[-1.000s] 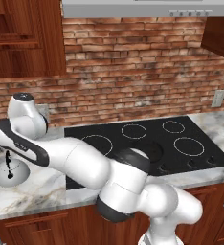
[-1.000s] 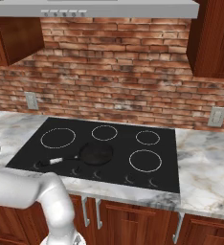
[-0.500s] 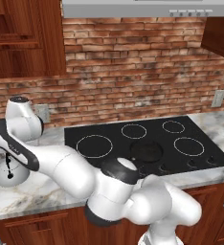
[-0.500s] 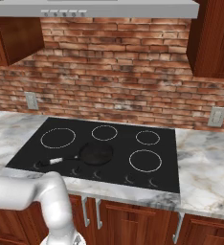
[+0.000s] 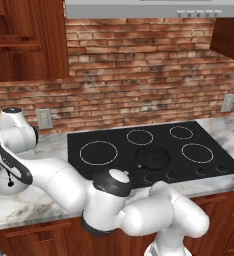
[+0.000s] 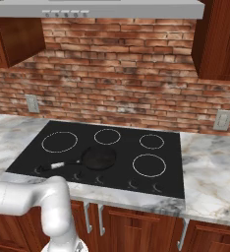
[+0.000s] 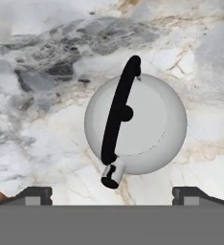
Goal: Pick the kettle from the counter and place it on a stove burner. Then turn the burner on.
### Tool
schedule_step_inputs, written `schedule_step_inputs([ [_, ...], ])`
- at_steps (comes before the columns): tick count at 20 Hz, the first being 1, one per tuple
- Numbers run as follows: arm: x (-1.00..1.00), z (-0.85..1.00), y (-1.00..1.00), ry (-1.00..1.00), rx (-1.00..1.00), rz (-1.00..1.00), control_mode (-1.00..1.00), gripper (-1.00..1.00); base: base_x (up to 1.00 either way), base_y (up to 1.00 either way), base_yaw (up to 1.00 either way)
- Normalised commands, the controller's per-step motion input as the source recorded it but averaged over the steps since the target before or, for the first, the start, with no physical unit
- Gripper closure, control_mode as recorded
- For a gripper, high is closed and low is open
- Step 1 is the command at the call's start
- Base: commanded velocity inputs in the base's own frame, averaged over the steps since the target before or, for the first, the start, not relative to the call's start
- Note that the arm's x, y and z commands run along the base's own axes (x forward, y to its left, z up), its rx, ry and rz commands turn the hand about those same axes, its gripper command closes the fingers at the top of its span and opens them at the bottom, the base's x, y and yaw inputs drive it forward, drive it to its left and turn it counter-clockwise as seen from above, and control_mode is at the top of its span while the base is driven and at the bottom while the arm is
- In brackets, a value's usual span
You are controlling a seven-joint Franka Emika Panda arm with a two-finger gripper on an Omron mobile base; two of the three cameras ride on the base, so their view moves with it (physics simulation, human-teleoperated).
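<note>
Hand view looks straight down on the kettle [image 7: 135, 124], standing on the marble counter [image 7: 42, 124] with its black handle [image 7: 119, 112] across the top. The gripper [image 7: 112, 195] hangs above it, fingertips [image 7: 35, 194] wide apart, apparently touching nothing.

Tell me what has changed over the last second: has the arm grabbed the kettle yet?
Not yet. The arm has swung further left and lower over the counter, above the kettle. The gripper stays open, holding nothing. The kettle, the frying pan and the stove have not moved.
</note>
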Motion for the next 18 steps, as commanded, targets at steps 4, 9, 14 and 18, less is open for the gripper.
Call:
schedule_step_inputs([
  [4,0.21,-0.16,0.23,0.00,-0.02,0.00,-1.00,-1.00,0.00,0.00,0.00],
  [9,0.21,-0.15,0.04,0.00,-0.09,0.00,-1.00,-1.00,0.00,0.00,0.00],
  [14,0.24,-0.13,0.00,0.00,-0.07,0.00,-1.00,-1.00,0.00,0.00,0.00],
  [18,0.22,-0.10,0.06,0.00,0.00,0.00,-1.00,-1.00,0.00,0.00,0.00],
])
